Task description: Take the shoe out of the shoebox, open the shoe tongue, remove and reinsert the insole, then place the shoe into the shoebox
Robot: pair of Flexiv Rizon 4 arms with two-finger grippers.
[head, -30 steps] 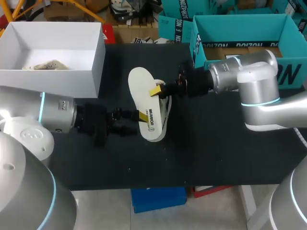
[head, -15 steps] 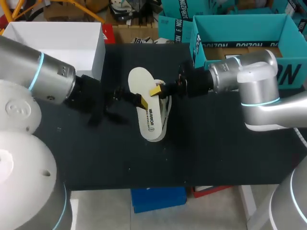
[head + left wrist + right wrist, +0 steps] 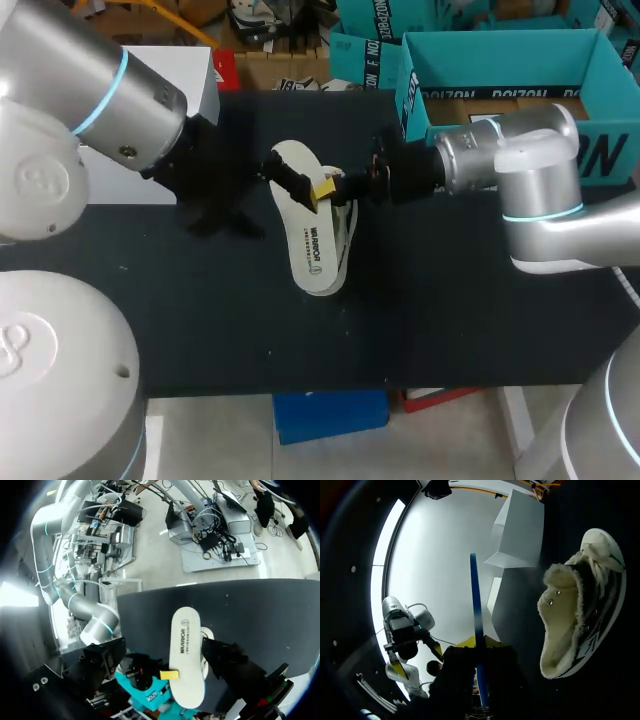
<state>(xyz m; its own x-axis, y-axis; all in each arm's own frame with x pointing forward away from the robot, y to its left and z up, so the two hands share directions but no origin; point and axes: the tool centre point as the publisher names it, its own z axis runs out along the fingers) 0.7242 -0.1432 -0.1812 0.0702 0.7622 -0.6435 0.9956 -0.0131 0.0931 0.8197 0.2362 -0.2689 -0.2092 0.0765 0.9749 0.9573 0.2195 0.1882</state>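
My right claw [image 3: 327, 188] pinches the flat cream foam insole [image 3: 312, 250] edge-on between its yellow tips. The cream fleece-lined lace-up shoe [image 3: 580, 615] lies just beside it. My left claw [image 3: 297, 184] hangs spread wide, that insole ahead of it.

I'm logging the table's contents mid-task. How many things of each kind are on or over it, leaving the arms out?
Boxes: 2, the white shoebox and the teal box
Shoes: 2, the one on the table and another in the white shoebox
Insoles: 1, the insole, out of the shoe
Total: 5
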